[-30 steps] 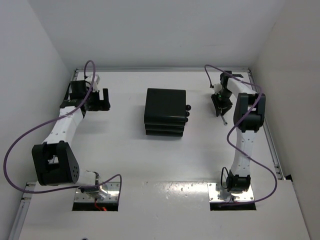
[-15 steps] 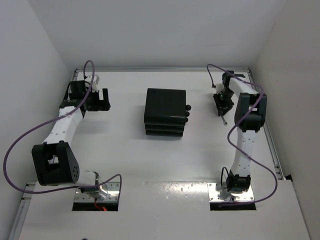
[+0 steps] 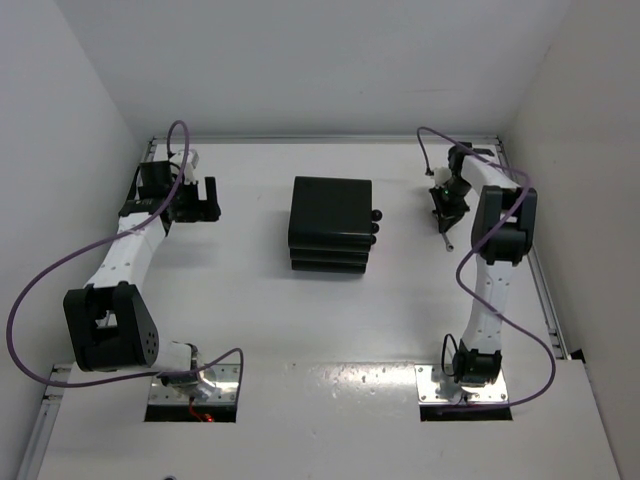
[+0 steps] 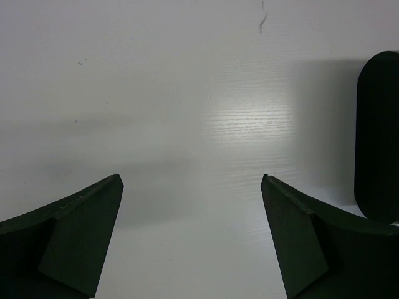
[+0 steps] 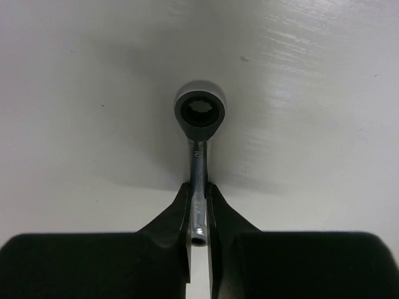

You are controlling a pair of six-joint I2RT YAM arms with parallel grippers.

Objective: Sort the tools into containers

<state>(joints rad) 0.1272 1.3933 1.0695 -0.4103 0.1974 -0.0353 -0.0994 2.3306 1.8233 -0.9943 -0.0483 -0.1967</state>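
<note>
Silver wrench, shank hidden in clamped right end effector, left end effector spread

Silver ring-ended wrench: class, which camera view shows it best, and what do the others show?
The right wrist view: the silver ring-ended metal wrench sits centre-frame, shank pinched in the jaws of the right gripper. The top external view shows only a tiny sliver below that gripper; the left wrist view shows none of it.
</note>
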